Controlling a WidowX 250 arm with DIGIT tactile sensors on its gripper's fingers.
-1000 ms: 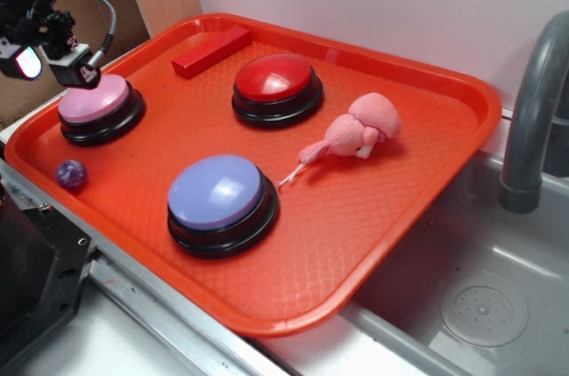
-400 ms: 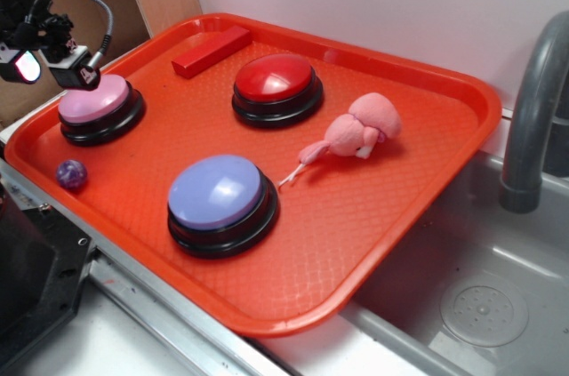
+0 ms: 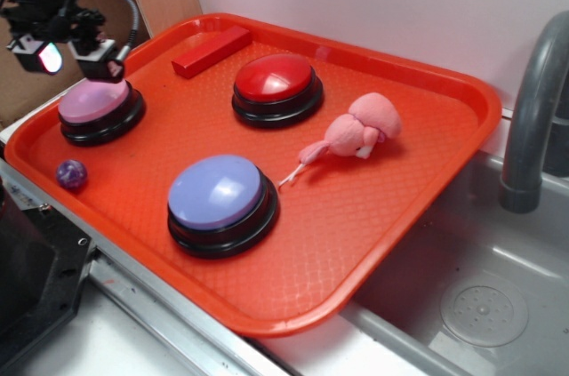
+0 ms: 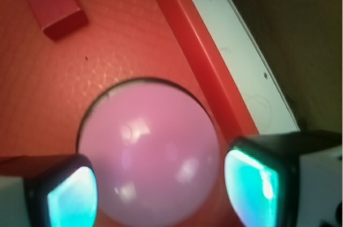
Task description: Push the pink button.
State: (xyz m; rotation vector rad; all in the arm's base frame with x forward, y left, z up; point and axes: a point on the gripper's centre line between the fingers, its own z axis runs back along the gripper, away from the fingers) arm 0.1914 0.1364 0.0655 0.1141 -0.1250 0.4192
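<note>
The pink button [image 3: 92, 102], a pale pink dome on a black base, sits at the far left of the red tray [image 3: 391, 207]. My gripper [image 3: 73, 60] hangs just above the button's back edge, open, with nothing between its fingers. In the wrist view the pink button [image 4: 150, 152] fills the space under my gripper [image 4: 161, 192], and the two glowing teal pads [image 4: 72, 197] stand wide apart on either side of the dome.
On the tray are a red button [image 3: 276, 83], a larger lavender-blue button [image 3: 218, 194], a pink plush flamingo [image 3: 356, 132], a red block [image 3: 211, 50] and a small purple ball [image 3: 71, 173]. A grey faucet [image 3: 533, 109] and sink lie to the right.
My gripper has shifted slightly right and back over the pink button. Nothing on the tray has moved.
</note>
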